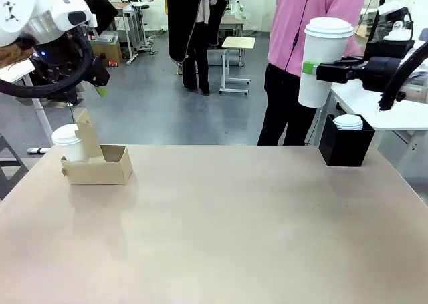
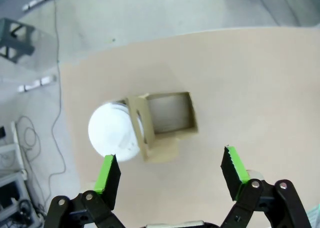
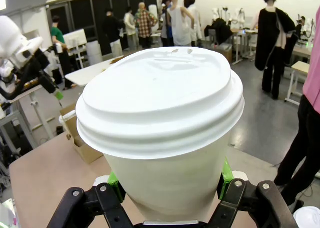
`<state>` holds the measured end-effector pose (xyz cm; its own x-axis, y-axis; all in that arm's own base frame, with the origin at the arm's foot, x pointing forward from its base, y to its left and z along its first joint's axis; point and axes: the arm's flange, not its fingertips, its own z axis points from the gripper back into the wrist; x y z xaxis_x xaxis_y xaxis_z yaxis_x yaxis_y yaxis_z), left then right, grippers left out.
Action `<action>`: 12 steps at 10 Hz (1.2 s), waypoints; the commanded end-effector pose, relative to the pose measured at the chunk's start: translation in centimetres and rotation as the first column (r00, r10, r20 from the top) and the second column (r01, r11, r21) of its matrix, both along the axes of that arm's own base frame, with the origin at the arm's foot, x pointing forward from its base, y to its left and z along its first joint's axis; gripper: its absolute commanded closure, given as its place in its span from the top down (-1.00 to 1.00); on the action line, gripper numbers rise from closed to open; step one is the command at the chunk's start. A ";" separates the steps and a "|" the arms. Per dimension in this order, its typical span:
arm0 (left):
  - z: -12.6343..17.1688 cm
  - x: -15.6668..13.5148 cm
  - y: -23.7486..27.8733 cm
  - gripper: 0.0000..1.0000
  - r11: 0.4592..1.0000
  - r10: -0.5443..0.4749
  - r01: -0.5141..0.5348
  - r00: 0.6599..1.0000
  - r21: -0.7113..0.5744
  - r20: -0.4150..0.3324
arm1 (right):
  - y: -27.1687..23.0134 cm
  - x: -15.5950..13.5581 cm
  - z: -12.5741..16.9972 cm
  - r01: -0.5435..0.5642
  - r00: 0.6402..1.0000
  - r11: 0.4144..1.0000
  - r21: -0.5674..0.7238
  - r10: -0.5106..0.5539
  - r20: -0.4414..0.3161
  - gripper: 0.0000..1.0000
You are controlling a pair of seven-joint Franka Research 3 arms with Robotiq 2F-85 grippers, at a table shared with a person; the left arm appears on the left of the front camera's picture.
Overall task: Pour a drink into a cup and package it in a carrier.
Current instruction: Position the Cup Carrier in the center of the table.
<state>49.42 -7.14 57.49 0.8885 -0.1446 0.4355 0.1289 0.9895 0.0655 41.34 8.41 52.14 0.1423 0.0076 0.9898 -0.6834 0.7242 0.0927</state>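
The right end effector (image 3: 170, 180) is clenched on the tall lidded cup (image 1: 325, 62), green pads pressed into the paper wall below the lid. It holds the cup upright, high above the far right edge of the tabletop (image 1: 234, 237), over a black box (image 1: 346, 150) and just in front of a person (image 1: 294, 23). The cardboard carrier (image 1: 99, 165) sits well apart at the far left. A small lidded cup (image 1: 67, 138) fills its left slot, and the empty slot (image 2: 170, 112) lies on the other side of the upright handle panel (image 1: 87, 133). The left end effector (image 2: 170, 172) hangs released, jaws wide, directly above the carrier.

With the lid on, pouring looks done and only packaging appears to be left. The long carry across the tabletop is the main risk, since a hard squeeze could buckle the paper wall or pop the lid. On the way down, the cup's base could catch the handle panel or the slot rim and tip or shove the light carrier. The two arms could also clash above the carrier if the left one does not clear out.
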 end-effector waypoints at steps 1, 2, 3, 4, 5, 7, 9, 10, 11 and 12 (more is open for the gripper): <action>-0.8 3.1 0.6 1.00 0.995 0.102 -0.101 0.993 0.010 -0.057 | 0.1 0.0 0.1 -0.006 1.000 1.000 0.011 0.006 0.002 0.60; -1.6 3.9 1.2 1.00 0.993 0.118 -0.117 0.990 0.012 -0.074 | 0.1 0.0 0.1 -0.006 1.000 1.000 0.011 0.006 0.002 0.60; -2.3 4.3 1.8 1.00 0.989 0.147 -0.146 0.986 0.020 -0.076 | 0.1 0.0 0.1 -0.006 1.000 1.000 0.011 0.006 0.002 0.60; -2.6 4.3 2.1 1.00 0.986 0.168 -0.168 0.984 0.007 -0.068 | 0.1 0.0 0.1 -0.006 1.000 1.000 0.011 0.006 0.002 0.60; -2.4 3.5 1.6 1.00 0.989 0.143 -0.146 0.984 -0.016 -0.110 | 0.1 0.0 0.1 -0.006 1.000 1.000 0.011 0.006 0.002 0.60; -3.5 4.6 2.4 1.00 0.992 0.124 -0.125 0.989 -0.005 -0.075 | 0.1 0.0 0.1 -0.006 1.000 1.000 0.011 0.006 0.002 0.60; -3.8 4.0 1.9 1.00 0.989 0.146 -0.146 0.981 0.010 -0.131 | 0.1 0.0 0.1 -0.006 1.000 1.000 0.011 0.006 0.002 0.60; -4.2 4.2 2.0 1.00 0.986 0.167 -0.166 0.974 0.014 -0.154 | 0.1 0.0 0.1 -0.006 1.000 1.000 0.011 0.006 0.002 0.60; -4.5 4.6 2.2 1.00 0.988 0.156 -0.157 0.971 0.007 -0.183 | 0.1 0.0 0.1 -0.006 1.000 1.000 0.011 0.006 0.002 0.60; -5.0 4.8 2.2 1.00 0.987 0.157 -0.159 0.967 0.006 -0.200 | 0.1 0.0 0.1 -0.006 1.000 1.000 0.011 0.006 0.002 0.60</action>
<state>53.64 -4.96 52.25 0.9625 -0.0146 0.2710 0.0000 0.9985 0.0540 41.34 8.42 52.13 0.1423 0.0078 0.9898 -0.6837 0.7238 0.0926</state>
